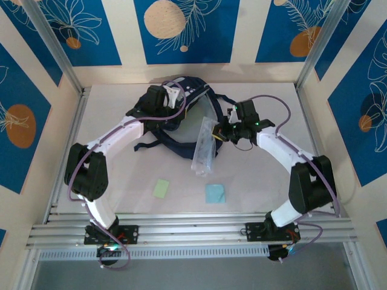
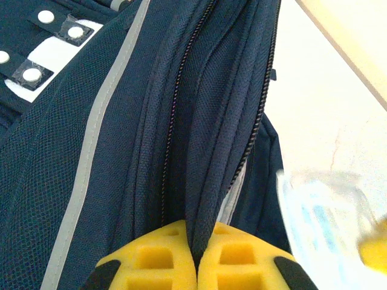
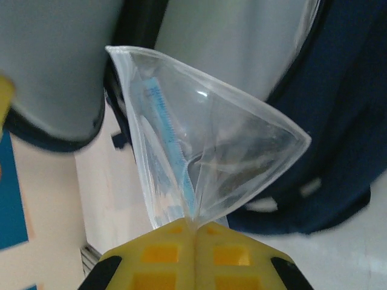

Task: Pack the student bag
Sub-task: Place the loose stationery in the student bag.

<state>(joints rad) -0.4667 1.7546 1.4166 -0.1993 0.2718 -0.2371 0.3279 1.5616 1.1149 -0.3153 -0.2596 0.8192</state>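
The student bag (image 1: 192, 96), dark navy with grey trim, lies at the back middle of the table, its straps sticking out to the left and right. My left gripper (image 1: 172, 96) is shut on a fold of the bag's fabric beside the zipper (image 2: 175, 103), the yellow fingers (image 2: 151, 254) pinching the navy cloth (image 2: 208, 181). My right gripper (image 1: 228, 130) is shut on the edge of a clear plastic pouch (image 1: 205, 147) that hangs over the front edge of the bag. In the right wrist view the pouch (image 3: 205, 139) bulges open above the gripper (image 3: 195, 222), with a blue strip inside and the bag (image 3: 338, 151) behind it.
A green note (image 1: 161, 188) and a blue note (image 1: 215, 193) lie flat on the table in front of the bag. Cream side walls and aluminium posts (image 1: 54, 48) box in the table. A metal rail (image 1: 193, 232) runs along the near edge.
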